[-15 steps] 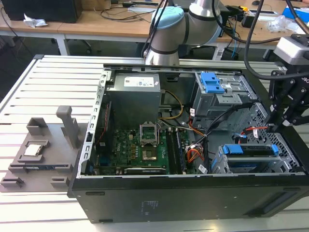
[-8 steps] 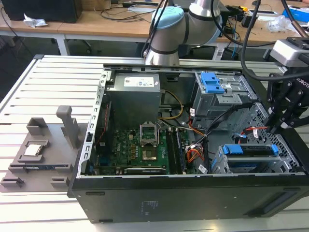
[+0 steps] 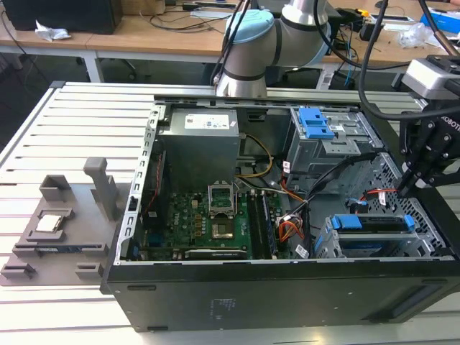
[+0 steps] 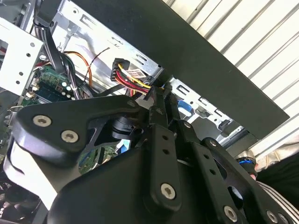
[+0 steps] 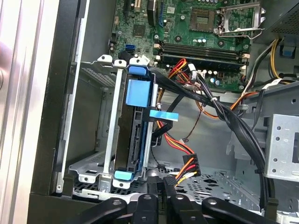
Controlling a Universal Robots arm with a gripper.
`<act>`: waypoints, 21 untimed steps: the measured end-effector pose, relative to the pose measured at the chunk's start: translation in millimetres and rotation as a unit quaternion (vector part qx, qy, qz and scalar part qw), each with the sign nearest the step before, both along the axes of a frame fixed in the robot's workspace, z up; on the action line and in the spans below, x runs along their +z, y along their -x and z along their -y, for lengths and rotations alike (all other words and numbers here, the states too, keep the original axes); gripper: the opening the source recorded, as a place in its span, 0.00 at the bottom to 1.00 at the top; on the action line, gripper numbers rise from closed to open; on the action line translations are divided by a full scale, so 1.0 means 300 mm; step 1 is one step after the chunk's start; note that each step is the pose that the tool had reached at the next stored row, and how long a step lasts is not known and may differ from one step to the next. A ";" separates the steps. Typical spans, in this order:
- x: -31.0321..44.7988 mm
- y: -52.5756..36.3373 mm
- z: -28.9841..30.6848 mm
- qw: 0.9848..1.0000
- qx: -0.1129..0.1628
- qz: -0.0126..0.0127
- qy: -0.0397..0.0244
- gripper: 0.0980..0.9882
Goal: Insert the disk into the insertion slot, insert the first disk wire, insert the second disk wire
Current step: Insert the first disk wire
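At the exterior view's left, a grey plastic fixture (image 3: 65, 223) lies on the slatted metal table (image 3: 43, 129), well apart from the work. Inside the open black computer case (image 3: 251, 302), past the green motherboard (image 3: 208, 223), is the disk (image 3: 366, 223), a flat drive framed in a bright blue plastic carrier. It sits seated in the insertion slot (image 3: 323, 243), the grey perforated sheet-metal cage. A black flat cable with a blue tab (image 5: 161, 115) meets the disk's rear edge and looks plugged in, so the step in hand is probably the second wire. Furthest right, the black gripper (image 5: 162, 184) appears closed on the yellow, red and black power wire (image 5: 189, 163), just behind its black connector. The connector is near the disk's rear edge but not touching it. To do this well, the connector should face the port squarely and go in straight. It should also stay clear of the blue-tabbed cable so that cable is not knocked loose.
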State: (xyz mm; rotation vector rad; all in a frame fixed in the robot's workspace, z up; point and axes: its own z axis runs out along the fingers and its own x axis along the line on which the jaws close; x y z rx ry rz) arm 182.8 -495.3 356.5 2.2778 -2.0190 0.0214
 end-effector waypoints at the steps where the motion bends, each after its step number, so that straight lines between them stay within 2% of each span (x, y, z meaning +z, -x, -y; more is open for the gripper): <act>1: 0.000 0.000 0.000 1.000 0.000 0.000 0.000 0.08; 13: 0.001 0.000 0.000 1.000 0.000 0.000 0.000 0.08; 14: 0.008 0.000 0.000 1.000 0.000 0.000 0.000 0.08; 17: 0.065 0.000 0.000 1.000 0.000 0.000 0.000 0.08; 21: 0.098 0.000 0.000 1.000 0.000 0.000 0.000 0.08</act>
